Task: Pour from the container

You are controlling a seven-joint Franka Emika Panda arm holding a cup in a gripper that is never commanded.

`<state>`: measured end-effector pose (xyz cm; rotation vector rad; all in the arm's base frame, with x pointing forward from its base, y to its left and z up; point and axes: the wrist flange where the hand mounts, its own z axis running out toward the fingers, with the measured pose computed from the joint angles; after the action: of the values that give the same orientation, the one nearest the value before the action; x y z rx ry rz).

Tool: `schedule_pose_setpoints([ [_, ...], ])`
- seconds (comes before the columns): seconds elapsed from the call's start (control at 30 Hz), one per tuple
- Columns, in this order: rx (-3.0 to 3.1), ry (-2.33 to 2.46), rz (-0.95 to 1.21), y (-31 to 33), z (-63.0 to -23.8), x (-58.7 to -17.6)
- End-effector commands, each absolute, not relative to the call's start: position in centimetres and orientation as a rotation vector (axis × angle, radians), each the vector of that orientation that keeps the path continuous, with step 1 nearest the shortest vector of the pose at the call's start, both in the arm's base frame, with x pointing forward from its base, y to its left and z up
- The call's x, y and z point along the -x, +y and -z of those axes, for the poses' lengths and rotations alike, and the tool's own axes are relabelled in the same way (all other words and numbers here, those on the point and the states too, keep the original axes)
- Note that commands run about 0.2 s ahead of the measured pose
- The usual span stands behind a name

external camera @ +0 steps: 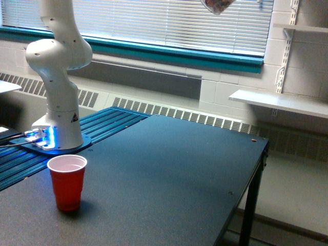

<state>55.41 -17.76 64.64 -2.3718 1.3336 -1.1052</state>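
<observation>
At the top edge of the frame, right of centre, the container (217,5) pokes into view, candies showing through its wall; the end effector is cut off above, its grip unseen. Lower left, a red cup (67,182) stands on the table (169,174).

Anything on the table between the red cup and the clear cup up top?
Nothing. In the exterior view, the dark table is bare between the red cup and the clear cup, which sits high at the frame's top edge.
</observation>
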Motion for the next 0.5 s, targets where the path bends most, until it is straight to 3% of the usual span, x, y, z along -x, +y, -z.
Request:
schedule_pose_setpoints([
  [0.03, 2.392, 1.366, 1.037, -16.9, -62.3, -56.6],
  [0.5, 2.370, 1.529, 0.809, -15.6, -60.8, -56.5],
])
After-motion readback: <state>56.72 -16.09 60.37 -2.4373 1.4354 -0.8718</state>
